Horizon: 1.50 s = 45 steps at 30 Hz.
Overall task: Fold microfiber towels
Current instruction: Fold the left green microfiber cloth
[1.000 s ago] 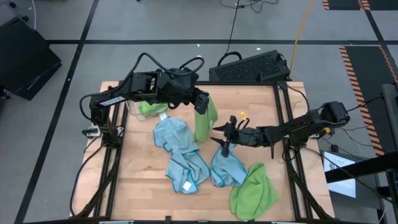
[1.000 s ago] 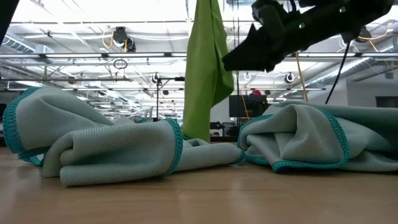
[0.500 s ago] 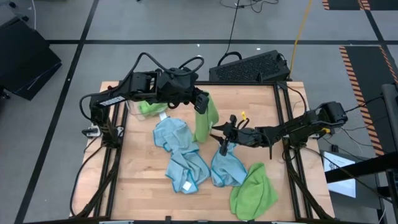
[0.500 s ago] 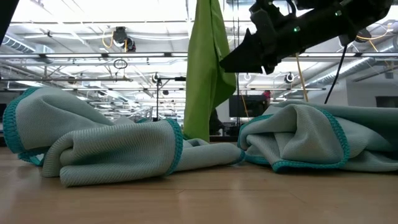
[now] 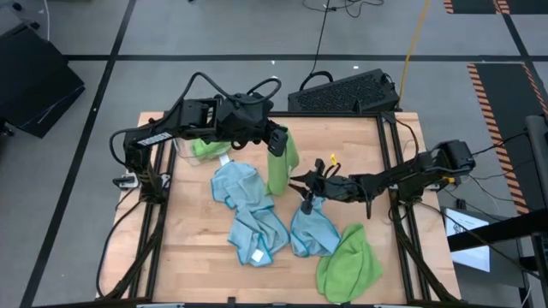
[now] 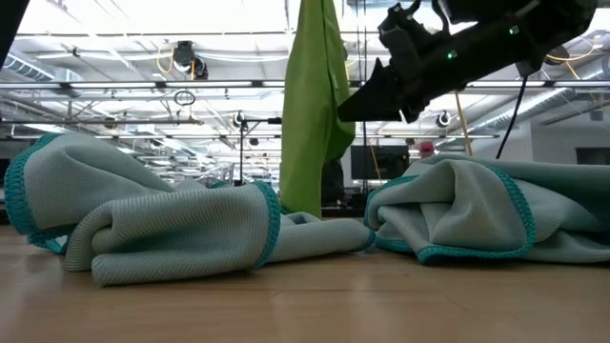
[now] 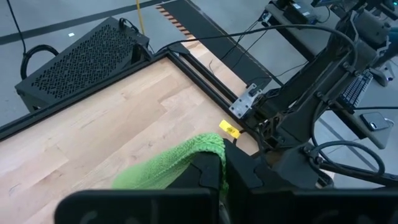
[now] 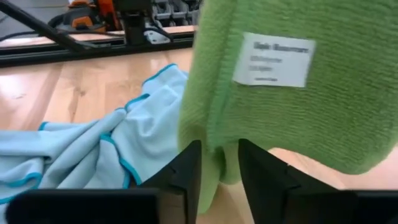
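Above table: left gripper (image 5: 276,142) clamps hanging green towel (image 5: 282,164), right gripper (image 5: 299,187) at its edge

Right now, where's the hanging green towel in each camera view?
High view: green towel at centre, below the left gripper.
Low view: hangs top centre.
Left wrist view: bottom centre, between the fingers.
Right wrist view: fills upper right.
Shared landmark: blue towel beside it.

Light wooden desk (image 5: 205,248) in a black frame, standing on grey floor (image 5: 214,34) marked with dark tape lines. Black perforated box (image 5: 342,92) sits at the far edge. Orange-black hazard stripes (image 5: 495,94) on floor, right side. Low view: bright ceiling lights (image 6: 143,19), pipes and rails overhead.
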Each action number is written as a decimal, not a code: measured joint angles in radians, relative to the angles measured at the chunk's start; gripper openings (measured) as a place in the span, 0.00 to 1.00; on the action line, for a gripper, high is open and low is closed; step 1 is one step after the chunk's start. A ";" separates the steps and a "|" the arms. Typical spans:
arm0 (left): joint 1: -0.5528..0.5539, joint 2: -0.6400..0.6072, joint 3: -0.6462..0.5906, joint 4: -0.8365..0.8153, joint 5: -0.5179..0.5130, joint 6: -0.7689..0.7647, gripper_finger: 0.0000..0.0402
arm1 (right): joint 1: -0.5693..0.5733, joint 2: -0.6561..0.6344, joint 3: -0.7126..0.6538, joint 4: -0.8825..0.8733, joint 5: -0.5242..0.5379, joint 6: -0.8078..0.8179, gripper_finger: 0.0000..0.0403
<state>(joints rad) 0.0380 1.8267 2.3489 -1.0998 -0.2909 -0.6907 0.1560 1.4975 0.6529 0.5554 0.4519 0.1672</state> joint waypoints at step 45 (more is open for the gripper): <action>0.085 0.010 0.000 0.060 0.002 0.422 0.01 | -0.516 -0.561 0.431 -0.934 -0.274 0.003 0.00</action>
<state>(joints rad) 0.1226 1.8370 2.3493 -1.0401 -0.2887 -0.2682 -0.3597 0.9369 1.0838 -0.3787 0.1776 0.1704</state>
